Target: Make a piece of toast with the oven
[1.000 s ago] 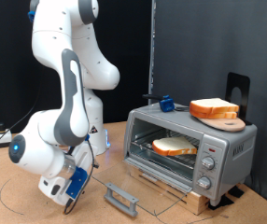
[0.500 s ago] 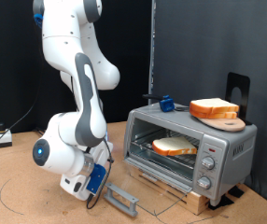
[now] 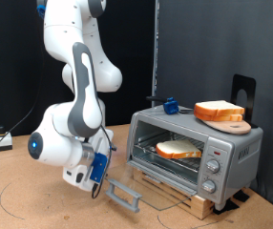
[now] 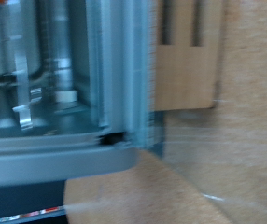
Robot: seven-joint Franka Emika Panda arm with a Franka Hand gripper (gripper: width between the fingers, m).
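So the oven [image 3: 194, 148] sits toward the right side of the desk [image 3: 22, 196] with its glass door dropped open. One piece of toast [image 3: 178, 149] is already lying on the rack inside, and two more slices sit on a round wooden board [image 3: 228, 122] on the oven's roof. The gripper [image 3: 96, 181] is low, just off the tip of the open door's bar handle [image 3: 123, 196]. I honestly can't tell how far apart the fingers are, or if they're gripping anything. The wrist view is just blurry grey metal and tan wood. Bread's light, soft and crushable, so I'd pinch it gently across the crust edges.
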